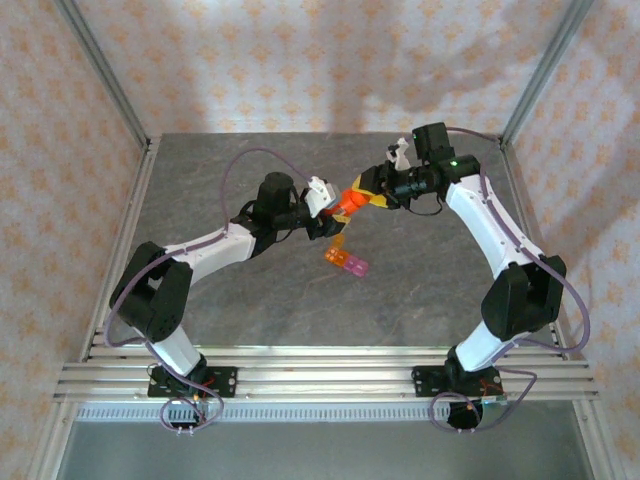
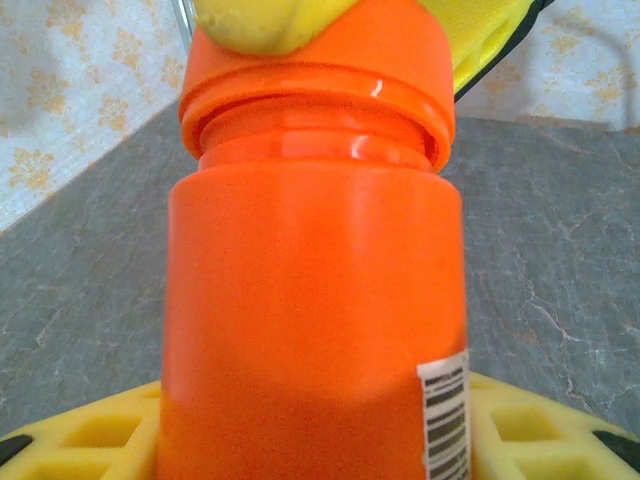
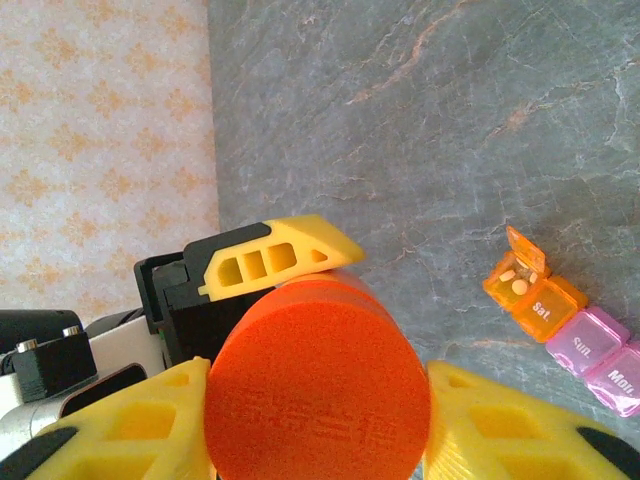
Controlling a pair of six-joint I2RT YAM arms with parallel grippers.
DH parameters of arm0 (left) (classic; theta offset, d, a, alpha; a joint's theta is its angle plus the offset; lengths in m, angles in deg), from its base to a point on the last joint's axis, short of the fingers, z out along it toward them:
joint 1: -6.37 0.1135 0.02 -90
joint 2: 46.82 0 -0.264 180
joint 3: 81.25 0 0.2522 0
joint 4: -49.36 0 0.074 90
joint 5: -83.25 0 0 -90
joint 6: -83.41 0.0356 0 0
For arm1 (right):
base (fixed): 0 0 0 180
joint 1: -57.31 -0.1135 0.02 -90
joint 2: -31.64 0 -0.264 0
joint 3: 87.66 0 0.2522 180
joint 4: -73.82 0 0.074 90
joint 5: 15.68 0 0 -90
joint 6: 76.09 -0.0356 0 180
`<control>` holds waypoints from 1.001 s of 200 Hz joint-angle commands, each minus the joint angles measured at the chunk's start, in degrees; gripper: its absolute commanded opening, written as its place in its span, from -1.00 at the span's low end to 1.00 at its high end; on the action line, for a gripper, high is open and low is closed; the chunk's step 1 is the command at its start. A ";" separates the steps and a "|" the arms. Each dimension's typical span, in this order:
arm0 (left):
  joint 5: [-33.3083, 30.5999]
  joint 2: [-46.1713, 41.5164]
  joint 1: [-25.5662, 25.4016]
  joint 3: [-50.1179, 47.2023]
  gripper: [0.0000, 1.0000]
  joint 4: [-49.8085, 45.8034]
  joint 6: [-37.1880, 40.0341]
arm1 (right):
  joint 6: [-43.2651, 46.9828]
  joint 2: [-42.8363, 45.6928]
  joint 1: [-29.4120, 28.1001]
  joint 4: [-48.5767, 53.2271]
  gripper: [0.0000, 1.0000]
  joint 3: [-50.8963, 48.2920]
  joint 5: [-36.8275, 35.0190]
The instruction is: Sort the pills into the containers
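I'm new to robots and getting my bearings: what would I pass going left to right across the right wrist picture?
In order: floral-patterned wall → round orange plastic bottle cap → orange translucent plastic cell with open lid → pink translucent plastic cells.

Grey marble-patterned table [image 1: 250, 310] bears the strip of containers [image 1: 346, 260].

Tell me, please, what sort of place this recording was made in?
Probably a robotics lab test cell: a grey table framed by aluminium rails, patterned fabric walls around it, and the left arm and right arm bolted at its near edge.
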 commanded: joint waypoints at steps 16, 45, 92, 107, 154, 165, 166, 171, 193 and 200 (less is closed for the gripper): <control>1.24 -0.35 -1.75 2.06 -1.00 4.69 1.52 | -0.37 -0.62 -0.99 2.98 -0.10 1.98 -1.19; 1.67 -0.04 -1.77 2.11 -1.00 4.20 1.72 | 0.95 -1.41 -1.08 4.62 -0.11 3.62 -1.76; 2.81 0.42 -1.76 2.82 -1.00 2.77 2.16 | 2.35 -3.44 -2.55 6.47 -0.11 5.33 -2.23; 2.83 0.46 -1.76 2.76 -1.00 3.07 2.08 | 2.08 -3.88 -2.98 6.14 -0.11 5.35 -2.25; 2.30 0.91 -2.13 2.33 -1.00 4.57 1.48 | -1.95 -3.78 -3.45 2.29 -0.11 3.28 -0.87; 2.41 1.04 -2.21 2.37 -1.00 4.61 1.39 | -3.16 -3.67 -3.42 1.42 -0.11 2.85 -0.50; 2.39 1.01 -2.21 2.34 -1.00 4.61 1.42 | -3.27 -3.61 -3.44 1.40 -0.11 2.82 -0.52; 2.33 1.07 -2.20 2.31 -1.00 4.68 1.40 | -3.52 -3.58 -3.45 1.30 -0.10 2.78 -0.48; 2.38 1.46 -2.29 2.48 -1.00 4.20 1.57 | -3.58 -3.26 -3.41 1.88 -0.07 3.05 -0.88; 2.42 1.50 -2.21 2.50 -1.00 4.10 1.64 | -3.60 -3.16 -3.46 1.98 -0.05 3.13 -0.86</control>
